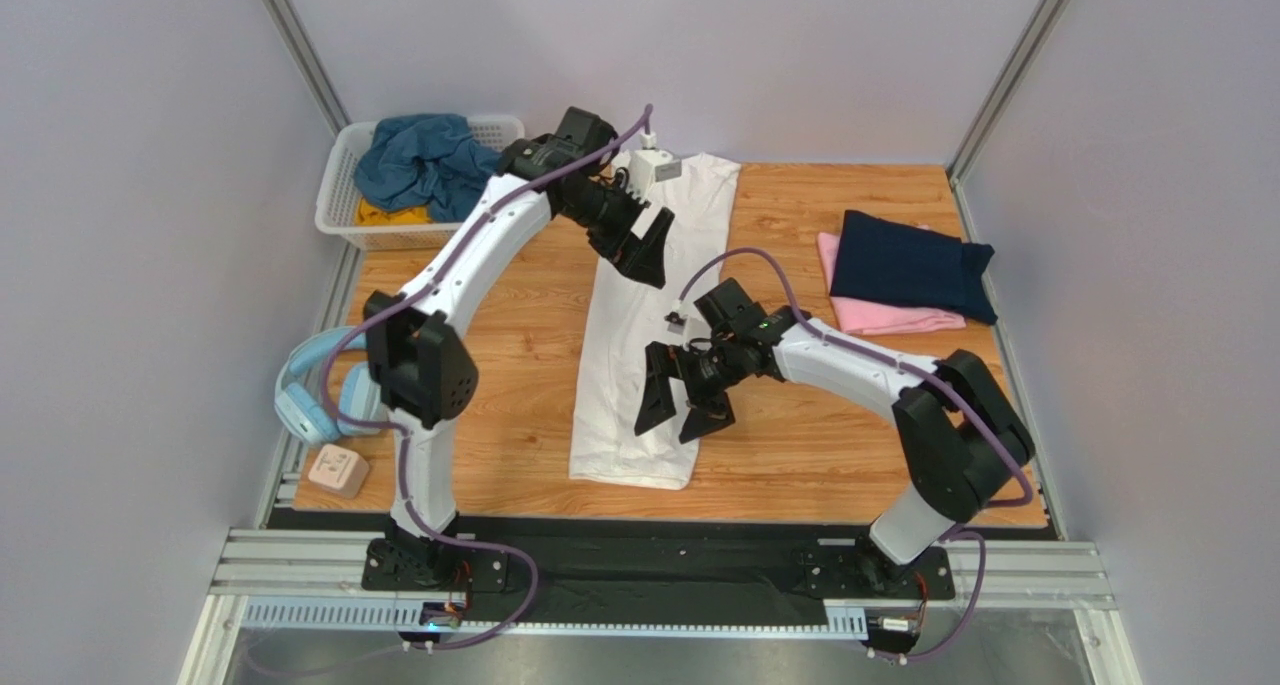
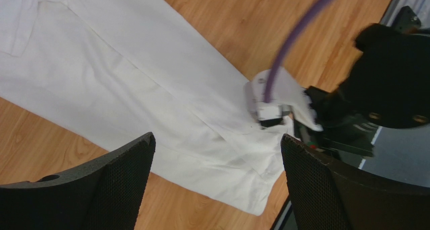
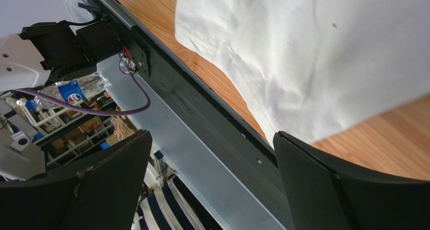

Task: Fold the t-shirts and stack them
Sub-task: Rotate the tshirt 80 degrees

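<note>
A large white t-shirt [image 1: 649, 325] lies folded into a long narrow strip down the middle of the wooden table. My left gripper [image 1: 639, 258] hangs open above the strip's far half; in the left wrist view its jaws [image 2: 217, 139] stand wide over the white cloth [image 2: 151, 79], holding nothing. Open too, my right gripper [image 1: 672, 430] hovers over the strip's near right edge, and in its own view [image 3: 212, 135] it looks past the shirt's corner [image 3: 313, 53] to the table's front rail. At the right, a folded navy t-shirt [image 1: 909, 262] rests on a folded pink one [image 1: 890, 318].
A white slatted basket [image 1: 343, 190] at the back left holds a crumpled teal-blue shirt [image 1: 428, 160] over a yellow one [image 1: 388, 217]. Light-blue headphones [image 1: 319, 393] and a small beige box [image 1: 338, 471] lie at the left edge. Grey walls enclose the table.
</note>
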You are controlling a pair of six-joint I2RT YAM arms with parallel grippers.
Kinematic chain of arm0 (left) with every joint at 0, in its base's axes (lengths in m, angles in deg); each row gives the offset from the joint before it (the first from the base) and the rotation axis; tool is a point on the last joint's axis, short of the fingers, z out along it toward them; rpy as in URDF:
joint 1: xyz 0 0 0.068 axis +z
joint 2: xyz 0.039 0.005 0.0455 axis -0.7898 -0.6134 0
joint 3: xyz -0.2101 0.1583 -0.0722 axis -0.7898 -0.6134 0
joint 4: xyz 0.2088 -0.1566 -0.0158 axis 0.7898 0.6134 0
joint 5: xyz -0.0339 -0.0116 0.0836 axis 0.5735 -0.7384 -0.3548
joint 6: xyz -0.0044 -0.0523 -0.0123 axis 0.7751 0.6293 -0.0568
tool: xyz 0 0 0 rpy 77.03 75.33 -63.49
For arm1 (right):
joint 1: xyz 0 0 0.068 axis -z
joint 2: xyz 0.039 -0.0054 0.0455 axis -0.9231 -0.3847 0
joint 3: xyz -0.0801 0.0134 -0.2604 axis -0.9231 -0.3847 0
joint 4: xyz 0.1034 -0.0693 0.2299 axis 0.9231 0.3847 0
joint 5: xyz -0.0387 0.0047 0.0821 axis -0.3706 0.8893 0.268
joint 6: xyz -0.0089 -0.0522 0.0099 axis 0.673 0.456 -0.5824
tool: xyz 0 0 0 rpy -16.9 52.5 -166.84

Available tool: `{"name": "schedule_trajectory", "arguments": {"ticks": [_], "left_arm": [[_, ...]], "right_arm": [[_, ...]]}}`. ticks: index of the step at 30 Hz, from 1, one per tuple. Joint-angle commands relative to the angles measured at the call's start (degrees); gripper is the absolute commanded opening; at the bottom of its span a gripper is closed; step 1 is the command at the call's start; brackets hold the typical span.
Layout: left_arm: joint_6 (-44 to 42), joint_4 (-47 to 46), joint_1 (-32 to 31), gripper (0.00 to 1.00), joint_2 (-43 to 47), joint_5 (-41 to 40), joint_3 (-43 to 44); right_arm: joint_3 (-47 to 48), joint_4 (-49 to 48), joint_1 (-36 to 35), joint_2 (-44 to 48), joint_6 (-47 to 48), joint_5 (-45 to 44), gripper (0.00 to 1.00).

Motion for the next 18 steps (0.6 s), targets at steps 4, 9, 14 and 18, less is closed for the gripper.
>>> {"name": "schedule_trajectory", "arguments": {"ticks": [4, 9, 14, 18], "left_arm": [[-1.6, -5.9, 5.3, 1.00, 16.7, 3.3, -17.6], [-3.7, -5.3, 6.5, 1.00, 21.0, 0.7, -23.5], [-4.4, -5.7, 7.2, 1.00, 22.5, -0.5, -26.6], [-4.5, -5.7, 7.2, 1.00, 21.8, -0.5, -27.2]], "right_arm": [[8.2, -9.5, -3.3, -11.3, -3.4, 8.3, 1.00], [6.3, -11.2, -5.1, -13.3, -4.8, 9.0, 1.00], [-1.9, -12.8, -5.6, -8.5, -6.7, 9.2, 1.00], [-6.4, -13.0, -5.7, -4.4, -7.0, 9.2, 1.00]]}}
